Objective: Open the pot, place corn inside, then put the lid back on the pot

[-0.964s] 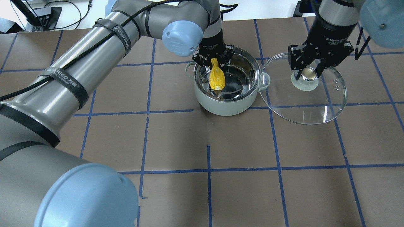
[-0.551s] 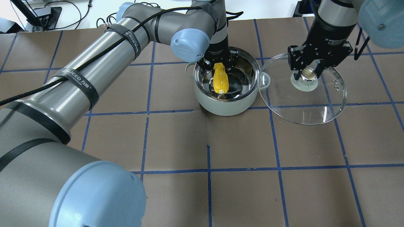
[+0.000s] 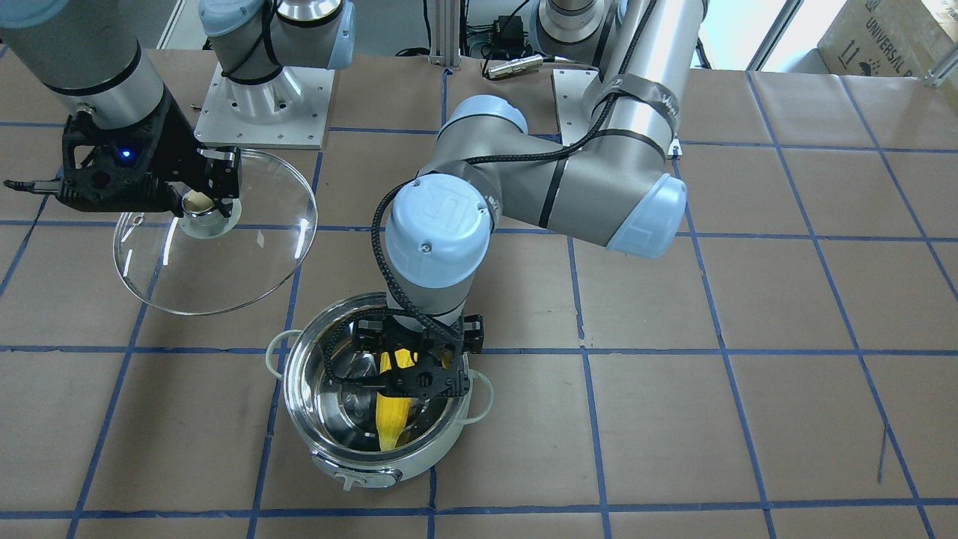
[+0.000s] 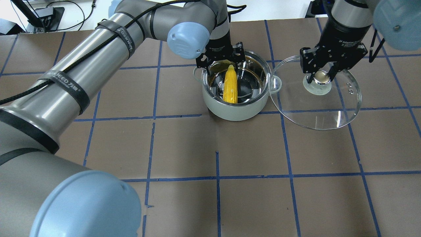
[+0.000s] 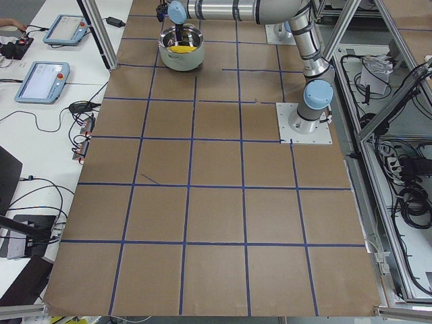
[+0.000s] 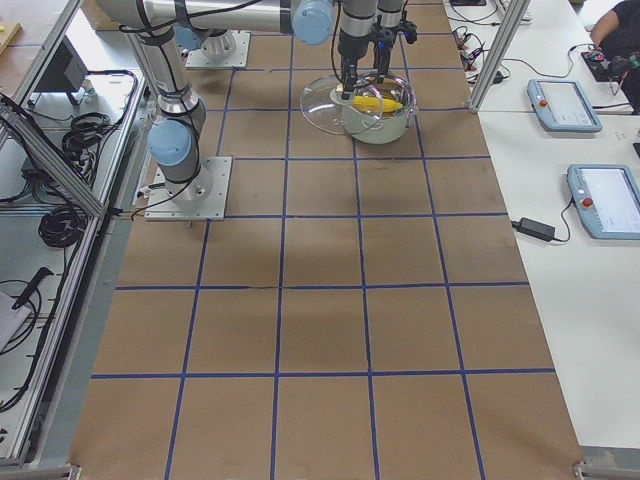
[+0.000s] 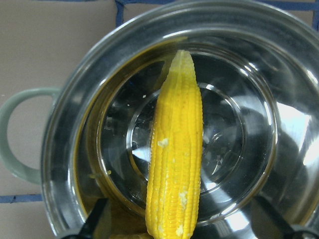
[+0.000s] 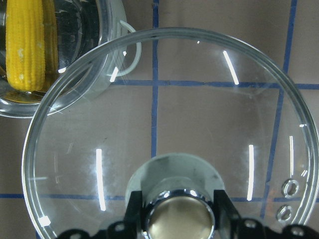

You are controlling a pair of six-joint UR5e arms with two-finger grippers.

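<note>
The corn [image 4: 230, 85] lies in the pot [image 4: 235, 110] under my wide-spread left tool [image 4: 221, 63], so I should rise straight clear before the right tool [image 4: 320, 77], gripping the glass lid [image 4: 315, 110] by its knob [image 8: 181, 219], carries it across

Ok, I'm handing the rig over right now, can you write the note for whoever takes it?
The left gripper is open over the pot, holding nothing.
The right gripper is shut on the knob of the lid, held beside the pot on the robot's right.
The corn lies flat inside the pot, free of the fingers.
Done: pot opened, corn in.
Left: raise the left gripper clear, then set the lid back on the pot.
</note>
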